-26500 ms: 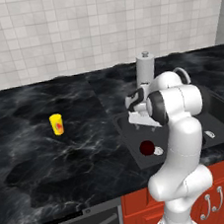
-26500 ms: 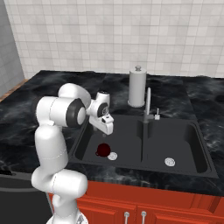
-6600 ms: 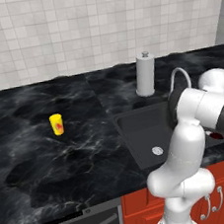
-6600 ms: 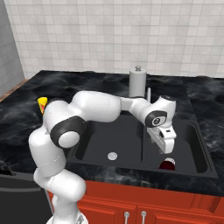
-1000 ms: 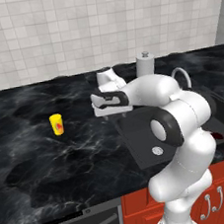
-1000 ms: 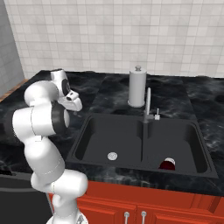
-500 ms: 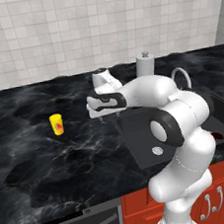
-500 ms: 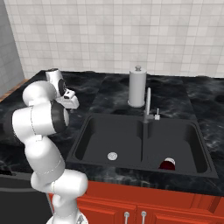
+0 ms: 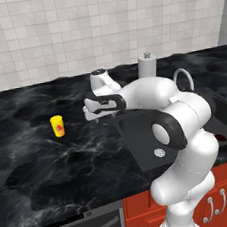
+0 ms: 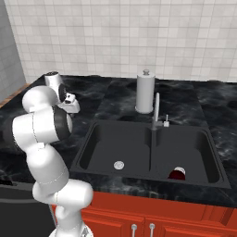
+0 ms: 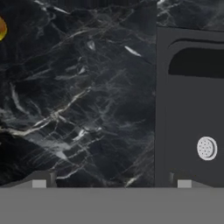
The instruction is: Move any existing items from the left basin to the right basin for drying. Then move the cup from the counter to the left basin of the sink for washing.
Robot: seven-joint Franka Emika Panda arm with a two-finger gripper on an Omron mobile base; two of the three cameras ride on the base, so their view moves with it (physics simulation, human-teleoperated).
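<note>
Currently the jaws point(image 9: 88, 112) hang released over the desk point(image 9: 35, 160), between the yellow cup point(image 9: 58, 126) and the left basin point(image 10: 120, 150). Maroon bowl point(image 10: 176, 174) lies in the right basin point(image 10: 185, 152). Paper towel roll point(image 10: 145, 92) and faucet point(image 10: 156, 113) stand behind the sink.

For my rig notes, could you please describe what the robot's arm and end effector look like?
The arm is glossy white with rounded, bulbous segments and dark grey to black joint rings and caps. The end effector is a white hand with a dark band and two small light grey finger tips. No cables or markings are visible.
</note>
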